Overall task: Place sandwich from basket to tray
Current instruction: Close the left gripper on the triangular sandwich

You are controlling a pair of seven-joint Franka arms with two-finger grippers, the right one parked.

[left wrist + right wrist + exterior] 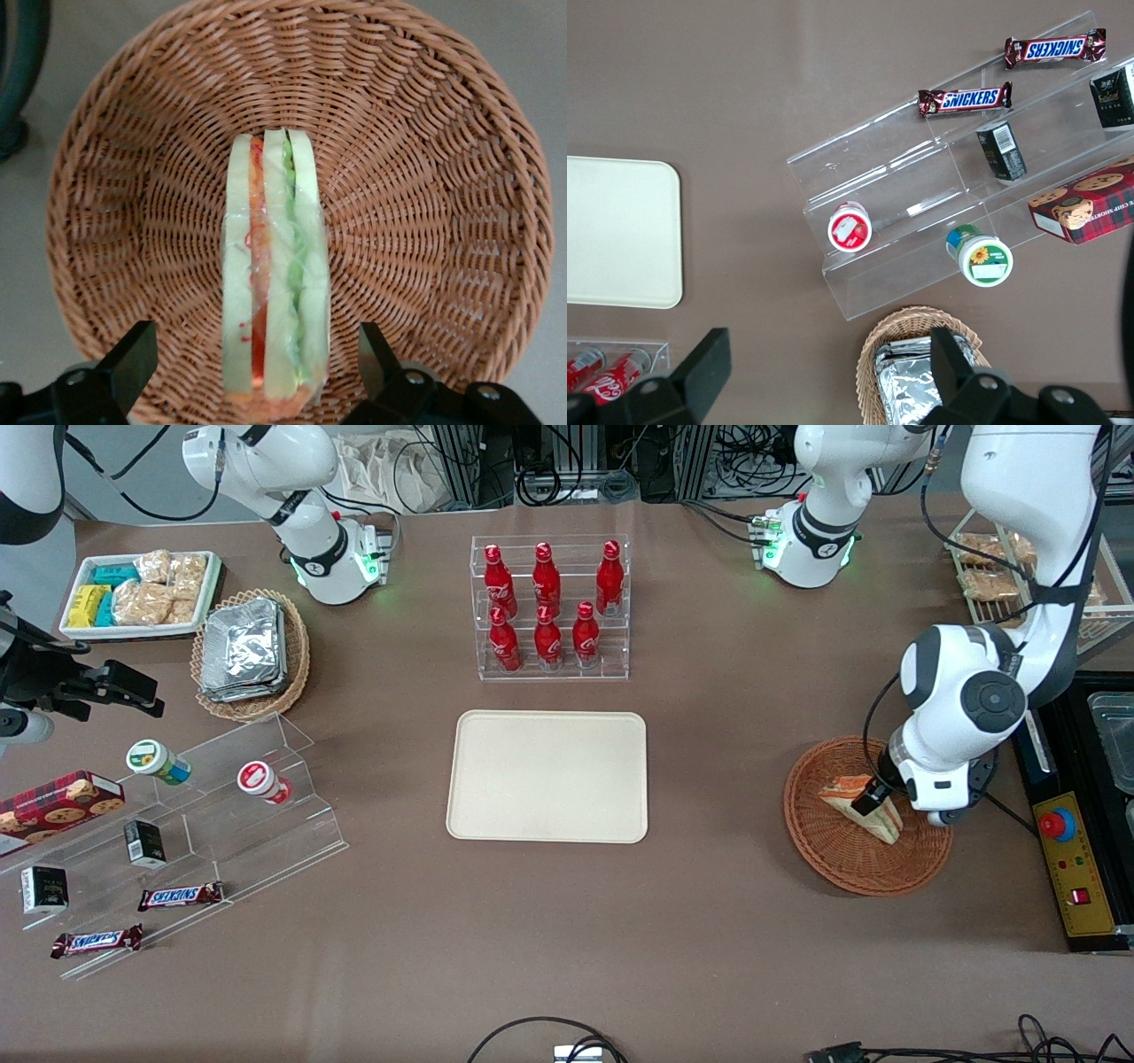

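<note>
Open-fingered, the end effector [257, 363] straddles the soft, clear-wrapped sandwich [275, 274] in the basket [425, 133] at lower right of the front view, gripping nothing; pinch its bread faces gently.

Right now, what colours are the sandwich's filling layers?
Red-orange and green between pale bread on the sandwich, clearest in the left wrist view; the gripper straddles it, fingers open.
</note>
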